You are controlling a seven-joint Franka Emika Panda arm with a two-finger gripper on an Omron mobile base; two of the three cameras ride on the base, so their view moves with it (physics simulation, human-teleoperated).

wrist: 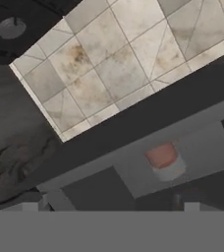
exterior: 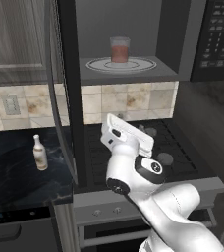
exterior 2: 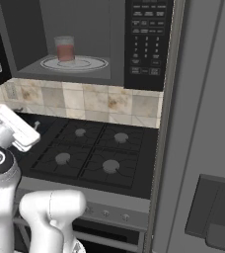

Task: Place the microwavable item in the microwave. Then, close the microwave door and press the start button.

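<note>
left base view: short clear glass tumbler with reddish contents [exterior: 120, 49] sits on the turntable; wide-open, empty tool [exterior: 144, 131] could clip the open black microwave door [exterior: 60, 98] edge-on at frame left when swinging it shut.

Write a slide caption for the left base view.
Glass tumbler on the open microwave's turntable, white arm low over the stove.

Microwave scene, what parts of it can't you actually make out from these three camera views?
- Keypad labels: too small to read in either base view, so the start button cannot be picked out.
- Microwave door: seen edge-on in the left base view, cut off by the right base view's left edge.
- Gripper: fingertips hidden behind the hand in both base views.
- Tumbler fill level: blurred in the hand view.
- White bottle label: too small.
</note>
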